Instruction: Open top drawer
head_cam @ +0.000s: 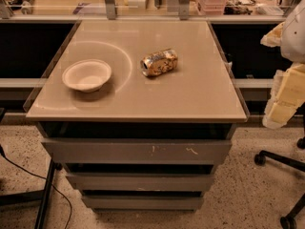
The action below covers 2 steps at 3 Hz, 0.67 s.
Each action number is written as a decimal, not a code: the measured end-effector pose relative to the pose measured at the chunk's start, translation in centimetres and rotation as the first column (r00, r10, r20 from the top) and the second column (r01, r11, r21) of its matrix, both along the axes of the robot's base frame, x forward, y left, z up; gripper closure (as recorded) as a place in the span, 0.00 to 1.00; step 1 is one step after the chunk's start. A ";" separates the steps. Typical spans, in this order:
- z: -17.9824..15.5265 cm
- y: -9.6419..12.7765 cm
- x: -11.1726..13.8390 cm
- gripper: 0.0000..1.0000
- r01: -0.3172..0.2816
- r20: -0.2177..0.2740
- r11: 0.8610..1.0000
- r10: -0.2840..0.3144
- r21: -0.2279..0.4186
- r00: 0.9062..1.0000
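Observation:
The top drawer (136, 151) is the wide grey handleless front just under the tabletop, with small pale scratches (190, 150) right of its centre. A dark gap runs above it. Its front stands out slightly beyond the two fronts below. My gripper (282, 101) is at the right edge of the camera view, pale yellow under the white arm (295, 32). It hangs beside the tabletop's right side, above and to the right of the drawer, apart from it.
A white bowl (86, 75) and a crushed can (159, 62) lie on the beige tabletop (190, 94). Two narrower grey drawers (140, 182) sit below. A chair base (286, 161) is at the right, and a black stand leg and cable (45, 194) at the left.

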<state>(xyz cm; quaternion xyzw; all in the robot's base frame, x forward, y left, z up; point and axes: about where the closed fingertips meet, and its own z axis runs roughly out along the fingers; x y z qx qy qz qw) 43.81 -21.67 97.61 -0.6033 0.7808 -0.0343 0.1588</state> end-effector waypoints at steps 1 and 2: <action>-0.1 -0.1 -0.5 0.00 0.001 0.009 1.000 -0.001 0.005 1.000; -2.1 -0.5 -3.2 0.00 0.002 0.027 0.998 -0.004 0.069 1.000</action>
